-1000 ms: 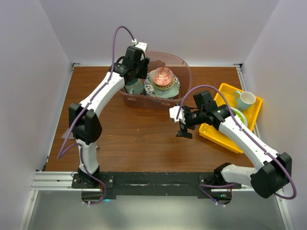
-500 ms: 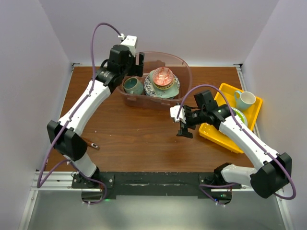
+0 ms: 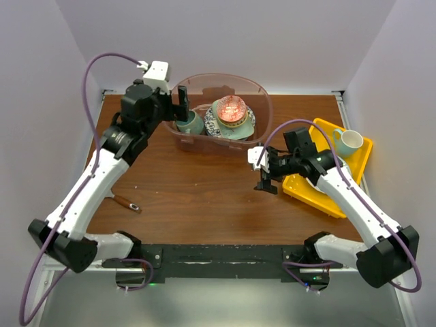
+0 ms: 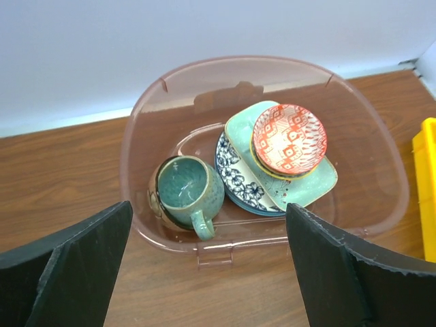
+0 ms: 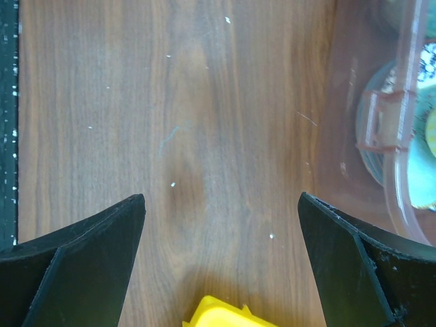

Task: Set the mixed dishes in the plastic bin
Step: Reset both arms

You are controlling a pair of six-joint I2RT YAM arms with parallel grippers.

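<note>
The translucent pinkish plastic bin [image 3: 264,103] stands at the back of the table. In the left wrist view the bin [image 4: 371,143] holds a teal mug [image 4: 185,189] resting in a tan bowl [image 4: 154,202]. Beside them lies a blue-patterned plate [image 4: 235,174] with a mint square dish [image 4: 310,185] and a red patterned bowl [image 4: 289,138] stacked on it. My left gripper [image 3: 178,104] is open and empty, raised by the bin's left rim. It also shows in the left wrist view [image 4: 208,204]. My right gripper [image 3: 266,178] is open and empty over bare table [image 5: 221,195].
A yellow tray [image 3: 361,146] at the right holds a pale mug [image 3: 349,141] and a lime-green plate [image 3: 338,165]. Its corner shows in the right wrist view [image 5: 218,315], as does the bin's edge [image 5: 402,136]. A small utensil [image 3: 126,202] lies on the table at the left.
My left arm has swung left and toward the front, taking its open gripper from over the bin to beside the left rim. The teal mug stays in the bin. My right gripper shifted slightly right.
</note>
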